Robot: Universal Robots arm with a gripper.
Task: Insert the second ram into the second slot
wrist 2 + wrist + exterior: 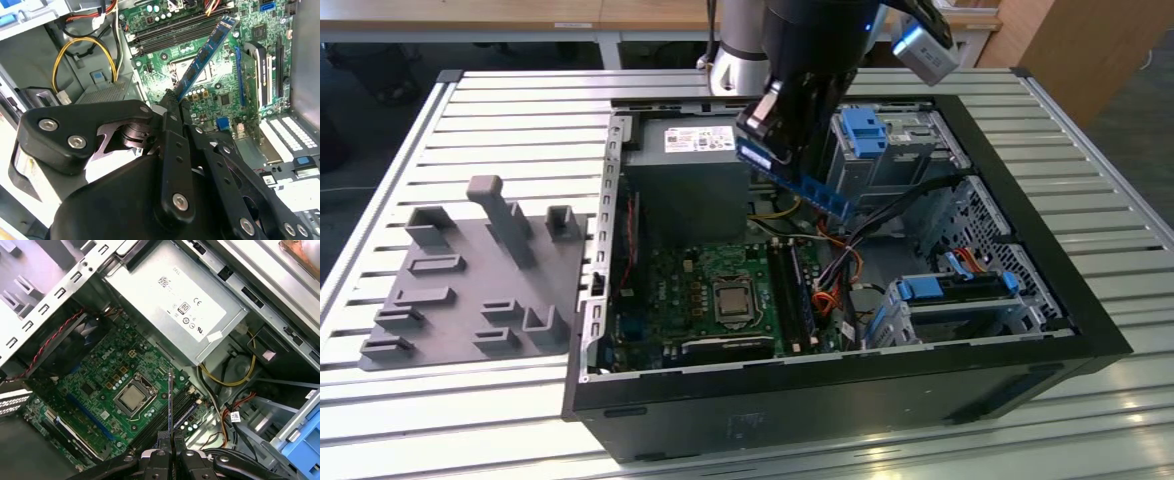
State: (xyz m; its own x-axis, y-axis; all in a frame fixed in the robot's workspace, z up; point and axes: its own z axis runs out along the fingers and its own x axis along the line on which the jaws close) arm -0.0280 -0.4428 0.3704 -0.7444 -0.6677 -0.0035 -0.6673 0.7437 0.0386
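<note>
Slatted table (494, 110), open case (854, 385): gripper (170, 444) pinched tight on ram (202, 55), tilted over slots (175, 31), not yet seated; likely needs levelling, aligning.

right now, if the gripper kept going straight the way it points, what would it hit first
Probably the memory slots on the green board: the blue stick in the gripper leads, though depth is unclear.

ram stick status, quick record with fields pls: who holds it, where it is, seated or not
held by: gripper, shut on the second ram
position: in the air over the motherboard, inside the case
tilt: slanted in the exterior view
seated: no, apart from the ram slots
nearby: power supply on the exterior view's left of it
</note>
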